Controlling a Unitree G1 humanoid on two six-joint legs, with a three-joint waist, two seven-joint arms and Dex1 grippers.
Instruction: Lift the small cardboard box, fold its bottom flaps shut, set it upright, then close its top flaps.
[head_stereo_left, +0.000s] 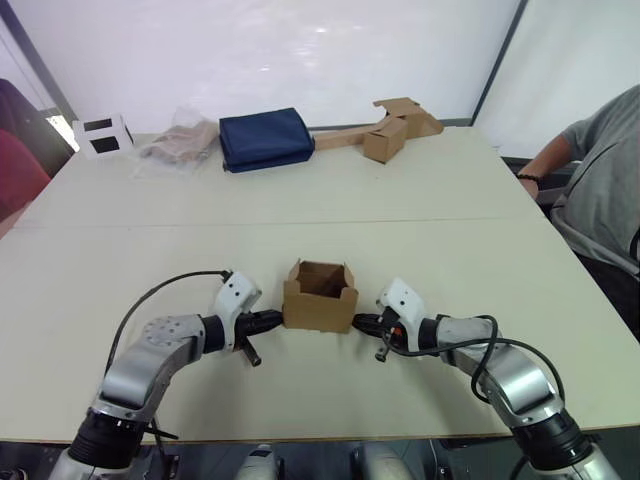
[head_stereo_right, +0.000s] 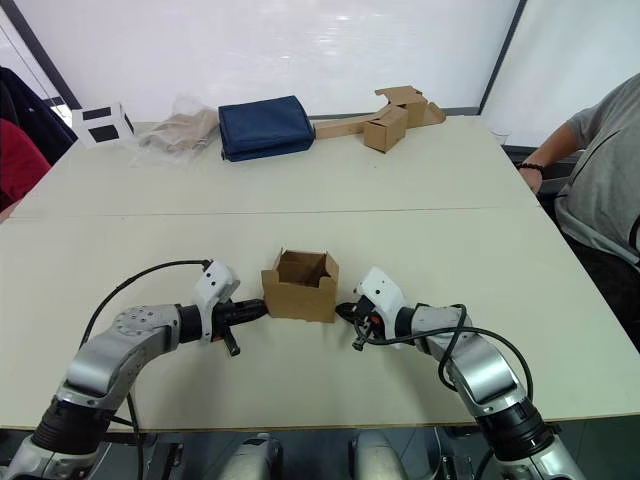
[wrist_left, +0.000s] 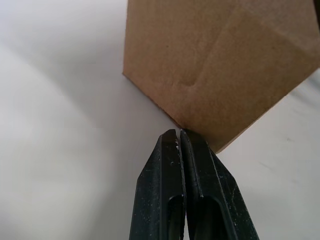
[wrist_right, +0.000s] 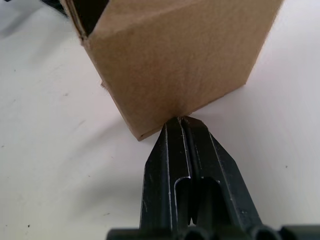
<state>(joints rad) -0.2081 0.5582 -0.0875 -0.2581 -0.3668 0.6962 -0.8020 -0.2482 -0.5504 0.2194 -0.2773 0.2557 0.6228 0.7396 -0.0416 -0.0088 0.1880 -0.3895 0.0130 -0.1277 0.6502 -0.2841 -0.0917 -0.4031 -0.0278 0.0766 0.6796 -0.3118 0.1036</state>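
The small cardboard box (head_stereo_left: 320, 300) stands upright on the white table (head_stereo_left: 300, 215), near its front edge, with its mouth open upward. Its top flaps (head_stereo_left: 322, 272) stand up around the opening. The bottom flaps are hidden beneath it. My left gripper (head_stereo_left: 278, 320) is shut with nothing in it, and its fingertips (wrist_left: 180, 134) press against the box's left wall low down. My right gripper (head_stereo_left: 360, 322) is also shut on nothing, with its fingertips (wrist_right: 182, 120) touching the right wall near the bottom edge.
At the table's far side lie a white box (head_stereo_left: 103, 135), a crumpled plastic bag (head_stereo_left: 180, 140), a folded navy cloth (head_stereo_left: 265, 138) and cardboard pieces on a long strip (head_stereo_left: 385, 130). A person (head_stereo_left: 590, 180) sits at the right edge.
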